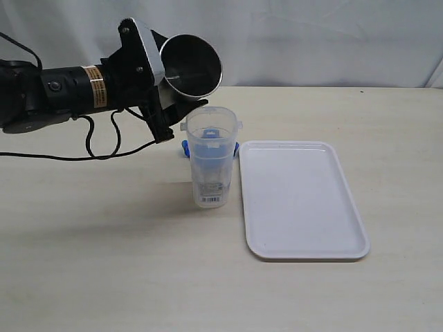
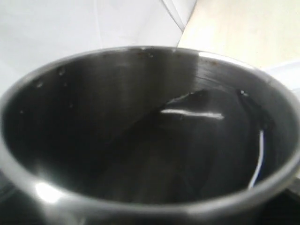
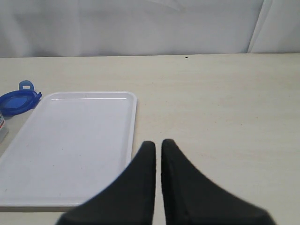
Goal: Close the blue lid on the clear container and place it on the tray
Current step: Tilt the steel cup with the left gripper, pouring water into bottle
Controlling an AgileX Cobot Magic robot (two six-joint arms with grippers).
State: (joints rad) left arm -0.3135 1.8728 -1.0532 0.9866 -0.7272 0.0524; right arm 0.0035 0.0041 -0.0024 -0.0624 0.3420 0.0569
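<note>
Exterior view: left fingers (image 1: pixel 160 124) pinch a tilted steel tumbler (image 1: pixel 192 66) above the clear container (image 1: pixel 211 162), which stands beside the tray (image 1: pixel 304 207). Right fingers (image 3: pixel 140 187) sit nearly pressed together, empty.

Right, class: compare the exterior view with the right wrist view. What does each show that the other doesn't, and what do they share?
Only the exterior view: the left gripper holding the steel tumbler tilted, up beside the open clear container; that container is at most a sliver at the wrist picture's edge. Only the right wrist view: the right gripper, jaws almost together with nothing between them, over the table. Both: the tray and the blue lid lying by its corner.
</note>
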